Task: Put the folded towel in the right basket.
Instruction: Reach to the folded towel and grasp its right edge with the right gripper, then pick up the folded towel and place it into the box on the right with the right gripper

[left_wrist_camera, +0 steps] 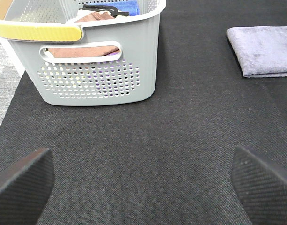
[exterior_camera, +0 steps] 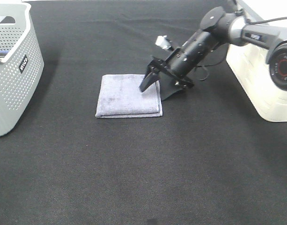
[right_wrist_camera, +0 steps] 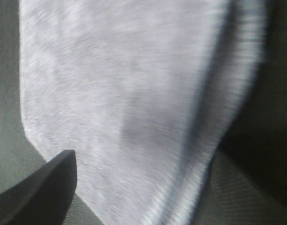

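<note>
The folded grey-lavender towel [exterior_camera: 127, 96] lies flat on the black mat in the middle. My right gripper [exterior_camera: 155, 93] is open at the towel's right edge, one finger tipped down onto the top of the towel, the other beside the edge on the mat. The right wrist view is filled by the towel [right_wrist_camera: 134, 93], with two dark fingers [right_wrist_camera: 40, 197] low in the picture. The right basket [exterior_camera: 255, 89] is white and stands at the right edge. My left gripper [left_wrist_camera: 143, 187] is open and empty over bare mat, far from the towel [left_wrist_camera: 265, 49].
A grey perforated basket [exterior_camera: 12, 75] stands at the left edge; in the left wrist view this basket [left_wrist_camera: 101, 70] holds cloths. The right arm [exterior_camera: 213, 33] reaches in across the front of the white basket.
</note>
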Robot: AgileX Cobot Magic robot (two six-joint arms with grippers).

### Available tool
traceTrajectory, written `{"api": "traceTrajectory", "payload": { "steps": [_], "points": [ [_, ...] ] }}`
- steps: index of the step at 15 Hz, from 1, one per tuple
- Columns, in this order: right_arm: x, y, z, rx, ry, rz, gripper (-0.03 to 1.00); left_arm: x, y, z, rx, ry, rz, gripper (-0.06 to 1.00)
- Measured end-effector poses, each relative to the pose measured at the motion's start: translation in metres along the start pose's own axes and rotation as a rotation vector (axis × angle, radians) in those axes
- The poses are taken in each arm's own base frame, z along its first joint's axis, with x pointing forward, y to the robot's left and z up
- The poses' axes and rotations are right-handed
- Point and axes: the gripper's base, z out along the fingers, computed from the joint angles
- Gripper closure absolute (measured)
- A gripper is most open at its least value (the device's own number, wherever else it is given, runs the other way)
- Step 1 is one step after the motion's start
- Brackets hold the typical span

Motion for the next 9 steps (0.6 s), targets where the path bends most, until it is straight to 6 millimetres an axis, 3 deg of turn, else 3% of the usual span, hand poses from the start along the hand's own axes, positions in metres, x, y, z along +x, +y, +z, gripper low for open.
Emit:
{"api": "traceTrajectory", "payload": {
  "steps": [2,4,5,9],
  "points": [
    [-0.0002,0.0012,0.006,0.005,-0.007,-0.005,0.36,0.0,0.0,0.0,0.0,0.0,0.0,-0.03],
    [-0.0007,-0.0029,0.0099,0.023,-0.017,-0.005,0.64,0.0,0.0,0.0,0.0,0.0,0.0,-0.03],
    [-0.001,-0.0041,0.0107,0.028,-0.021,-0.005,0.88,0.0,0.0,0.0,0.0,0.0,0.0,-0.03],
    [-0.0027,-0.0016,0.007,0.034,-0.028,-0.029,0.9,0.0,0.0,0.0,0.0,0.0,0.0,-0.03]
  ]
}}
